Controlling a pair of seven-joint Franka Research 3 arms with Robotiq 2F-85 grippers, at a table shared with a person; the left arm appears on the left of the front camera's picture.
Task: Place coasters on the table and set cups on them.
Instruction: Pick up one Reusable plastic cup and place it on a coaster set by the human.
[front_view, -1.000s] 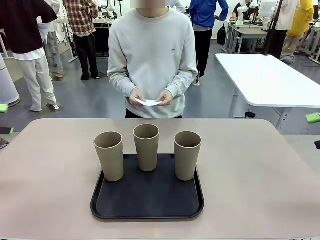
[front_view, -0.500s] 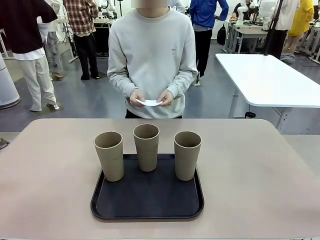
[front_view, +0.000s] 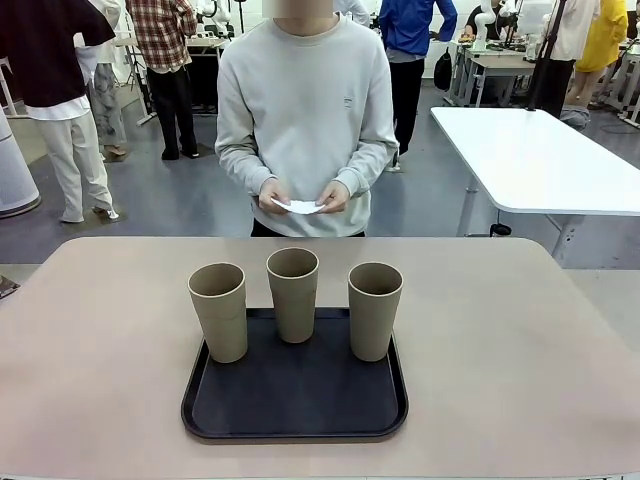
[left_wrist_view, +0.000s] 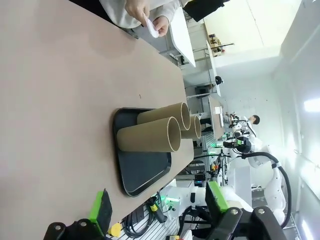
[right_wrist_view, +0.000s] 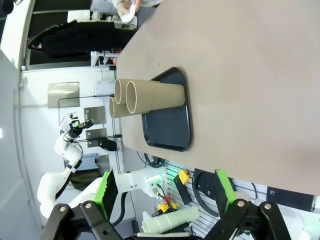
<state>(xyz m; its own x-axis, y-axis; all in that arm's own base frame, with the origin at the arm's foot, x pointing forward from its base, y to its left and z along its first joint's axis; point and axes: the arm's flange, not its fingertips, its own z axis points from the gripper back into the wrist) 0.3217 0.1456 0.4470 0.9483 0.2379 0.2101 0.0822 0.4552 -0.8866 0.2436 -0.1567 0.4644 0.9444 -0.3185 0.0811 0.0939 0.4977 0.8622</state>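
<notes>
Left pincer (left_wrist_view: 159, 204) spread wide, right pincer (right_wrist_view: 165, 190) spread wide, both empty

Front view faces the person (front_view: 305, 110) across the table (front_view: 100, 330); both wrist views, rolled sideways, share the tray (left_wrist_view: 145, 172).

Black rounded tray (front_view: 295, 400), foreground centre. Person in a grey sweatshirt (front_view: 305, 110) standing at the far side. White table (front_view: 540, 160) behind, to the right. Bystanders farther back on the grey floor (front_view: 180, 200): plaid shirt (front_view: 160, 30), blue top (front_view: 412, 25), yellow jacket (front_view: 605, 35).
</notes>
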